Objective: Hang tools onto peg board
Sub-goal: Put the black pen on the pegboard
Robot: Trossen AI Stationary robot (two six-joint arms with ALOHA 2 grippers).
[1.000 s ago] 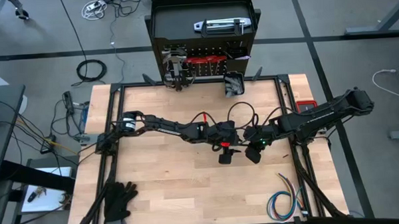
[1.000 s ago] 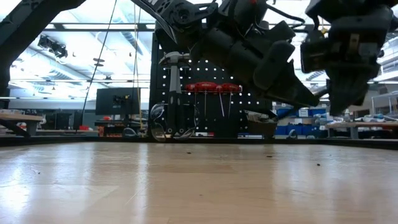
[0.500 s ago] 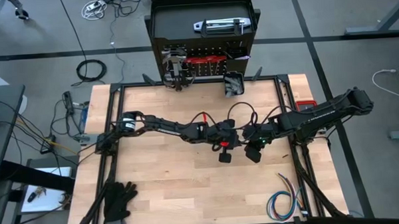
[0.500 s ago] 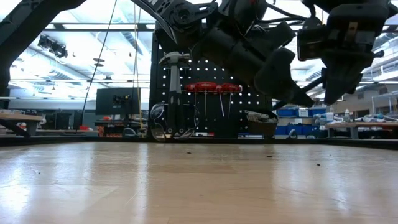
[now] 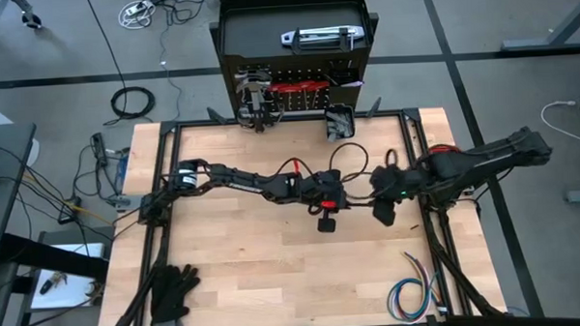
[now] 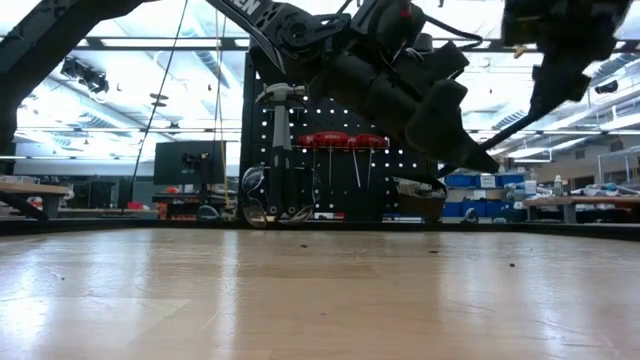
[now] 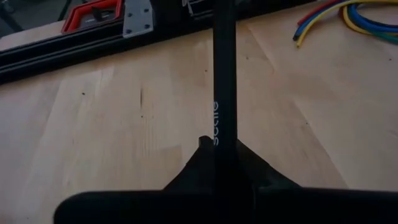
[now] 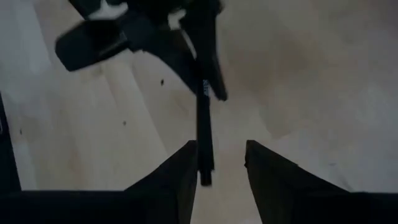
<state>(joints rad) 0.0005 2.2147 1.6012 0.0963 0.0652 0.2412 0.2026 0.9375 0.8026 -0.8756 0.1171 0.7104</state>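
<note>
**Left jaws clenched on a black bar, right jaws parted around its far end**

The left gripper (image 7: 219, 163) is clamped on a slim black rod-like tool (image 7: 224, 74), which sticks out ahead of it over the middle of the table (image 5: 245, 271). The right gripper (image 8: 219, 163) has its fingers (image 8: 180, 171) spread, and the free end of that same tool (image 8: 204, 134) sits in the gap between them; I cannot tell whether they touch it.

From above, both dark arms reach in toward the table's centre, their grippers (image 5: 327, 218) (image 5: 384, 214) just beside each other.

At the far edge stands the peg board (image 5: 295, 32), black and upright. On it hang a hammer (image 6: 281, 95) and red-handled tools (image 6: 338, 140).

Black gloves (image 5: 174, 293) lie at the near left corner, a coloured wire bundle (image 5: 417, 292) at the near right.
</note>
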